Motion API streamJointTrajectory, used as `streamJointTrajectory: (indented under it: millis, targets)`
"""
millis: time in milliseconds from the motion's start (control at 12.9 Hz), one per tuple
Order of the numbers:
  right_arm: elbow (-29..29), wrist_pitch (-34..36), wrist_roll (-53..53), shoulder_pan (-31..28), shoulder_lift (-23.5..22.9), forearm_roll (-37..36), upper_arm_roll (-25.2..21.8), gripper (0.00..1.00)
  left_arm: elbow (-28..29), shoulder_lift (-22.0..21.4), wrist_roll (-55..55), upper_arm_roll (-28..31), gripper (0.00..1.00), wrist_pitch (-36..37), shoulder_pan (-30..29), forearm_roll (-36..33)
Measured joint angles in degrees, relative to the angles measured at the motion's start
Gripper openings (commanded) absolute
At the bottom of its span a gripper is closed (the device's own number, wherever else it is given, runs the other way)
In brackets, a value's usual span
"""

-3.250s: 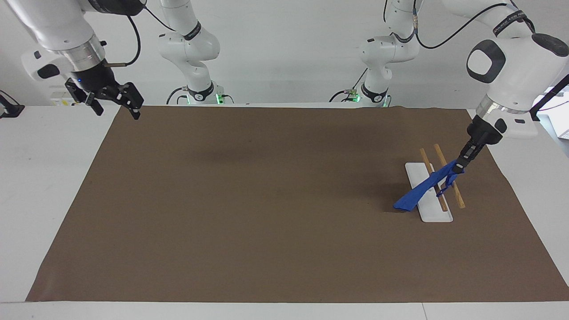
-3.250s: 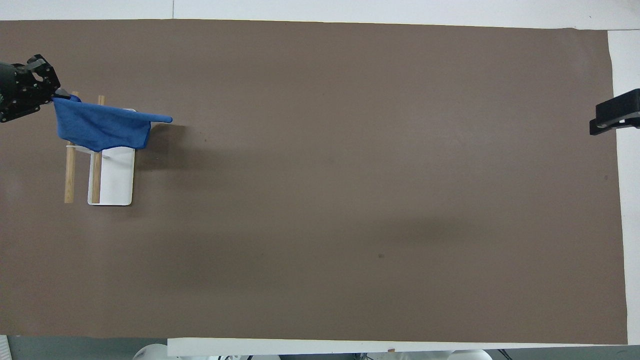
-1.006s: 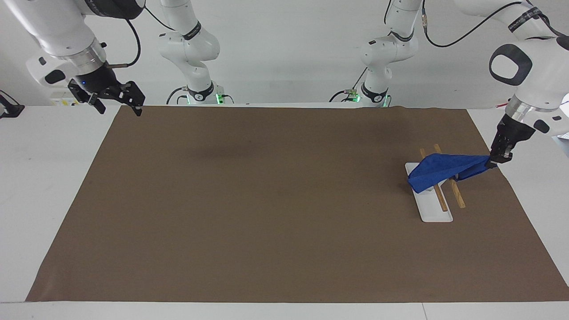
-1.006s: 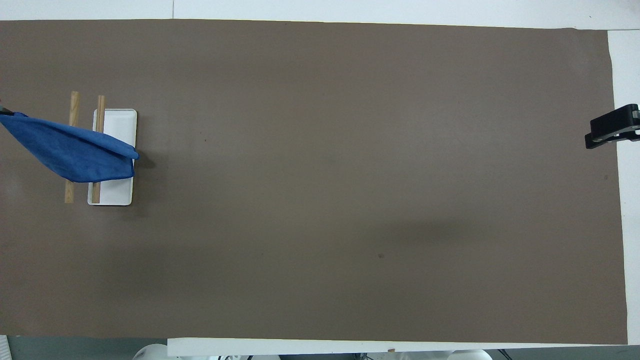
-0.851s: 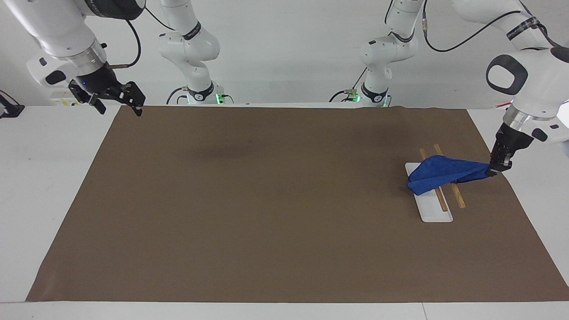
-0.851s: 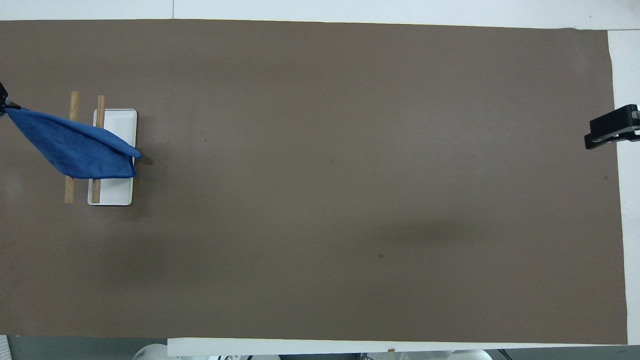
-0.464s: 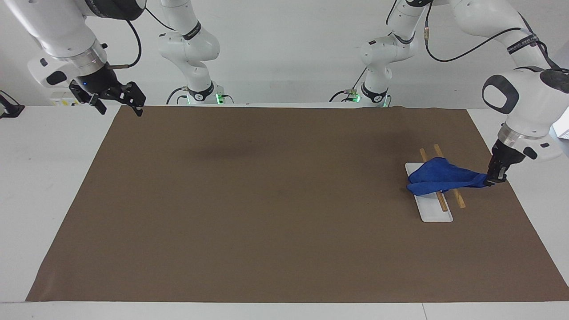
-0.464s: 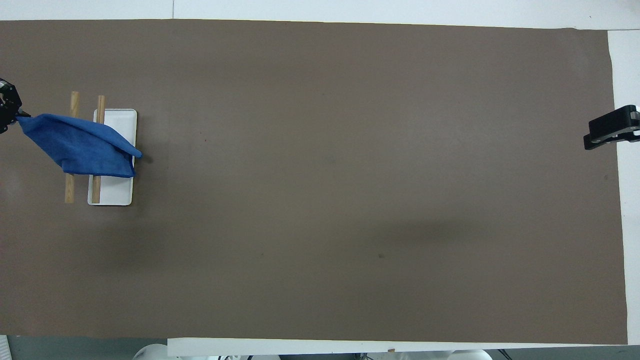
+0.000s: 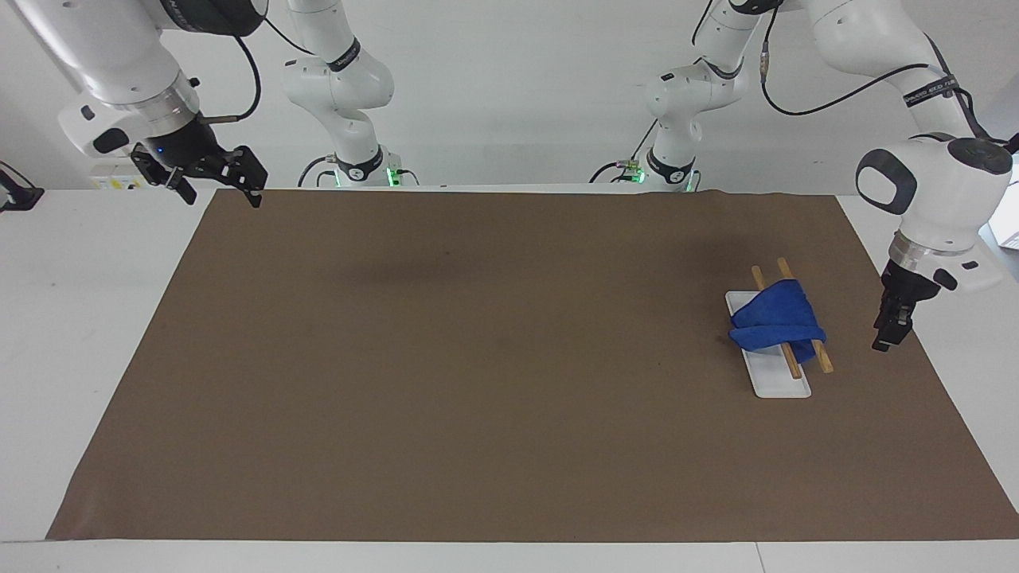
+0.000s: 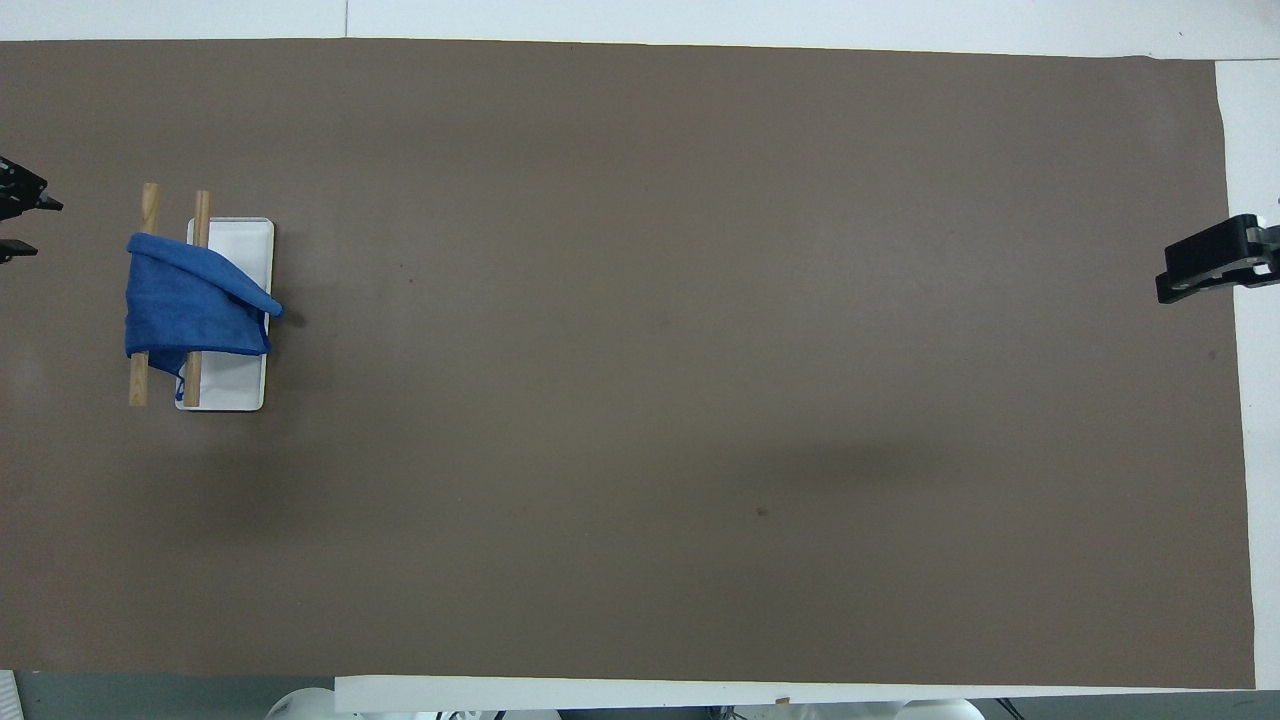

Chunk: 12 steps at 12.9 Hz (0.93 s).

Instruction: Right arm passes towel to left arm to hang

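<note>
The bright blue towel [image 9: 776, 321] lies draped over the two wooden rails [image 9: 825, 364] of a small rack with a white base [image 9: 778, 383], at the left arm's end of the table. It also shows in the overhead view [image 10: 190, 300], folded across both rails [image 10: 140, 385]. My left gripper [image 9: 885, 338] is open and empty, low over the brown mat beside the rack; only its tips show in the overhead view [image 10: 28, 226]. My right gripper [image 9: 221, 195] is open and empty, raised over the mat's corner at the right arm's end [image 10: 1205, 272], where that arm waits.
A brown mat [image 9: 478, 358] covers most of the white table [image 9: 80, 263]. The rack's white base [image 10: 240, 385] is the only other object on it.
My left gripper has opened and let go of the towel's corner. The towel has dropped onto the rails. The gripper has sunk a little, away from the rack. The right gripper has barely shifted.
</note>
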<state>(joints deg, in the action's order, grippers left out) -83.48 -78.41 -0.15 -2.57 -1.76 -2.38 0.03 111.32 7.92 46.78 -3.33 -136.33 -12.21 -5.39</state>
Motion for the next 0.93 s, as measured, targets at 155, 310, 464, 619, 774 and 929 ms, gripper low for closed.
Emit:
streamJointTrajectory:
  millis: [155,310,464,619,774,929]
  targets:
    - [-0.07,0.00,0.00,0.00,0.01,0.00,0.00,1.00,-2.03,-1.44,-0.38,-0.52,1.00,4.62,0.75,0.00]
    - [-0.13,0.00,0.00,0.00,0.03,0.00,0.00,1.00,-6.59,-3.29,-2.32,-0.79,1.00,14.81,2.88,-0.01]
    - [-0.13,0.00,0.00,0.02,0.07,0.00,0.00,1.00,-12.29,-4.40,-6.48,-0.98,1.00,25.00,5.62,0.02]
    - [-0.13,0.00,0.00,0.09,0.17,-0.54,0.00,1.00,-17.04,-4.68,-10.67,-1.25,1.00,32.69,7.81,1.55]
    - [-0.13,0.00,0.00,0.11,0.21,-1.55,0.00,1.00,-20.51,-4.67,-18.02,-1.56,1.00,38.69,8.42,4.12]
    - [-0.13,0.00,0.00,0.11,0.23,-1.60,0.00,1.00,-23.03,-4.64,-27.24,-2.72,1.00,43.95,8.45,4.97]
